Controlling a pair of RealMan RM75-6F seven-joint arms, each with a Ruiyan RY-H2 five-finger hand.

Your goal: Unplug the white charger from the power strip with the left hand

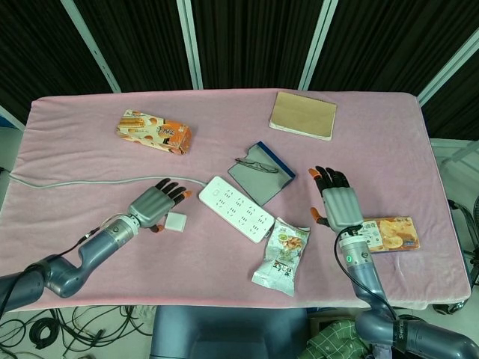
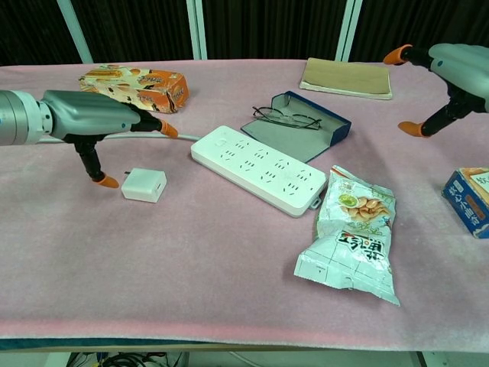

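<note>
The white charger point(image 2: 144, 185) point(image 1: 177, 221) lies flat on the pink cloth, left of the white power strip point(image 2: 258, 169) point(image 1: 236, 207) and unplugged from it. My left hand point(image 2: 99, 121) point(image 1: 153, 204) hovers just above and left of the charger with fingers spread and nothing in them. Its thumb tip is beside the charger; whether they touch is unclear. My right hand point(image 1: 340, 203) point(image 2: 451, 73) is raised at the right, fingers apart, empty.
A snack bag point(image 2: 352, 233) lies right of the strip. A glasses case with spectacles point(image 2: 296, 123) sits behind it. An orange box point(image 2: 134, 84) is at far left, a tan notebook point(image 2: 347, 77) at the back, a blue-orange box point(image 2: 471, 199) at right. The strip's grey cable point(image 1: 75, 182) runs left.
</note>
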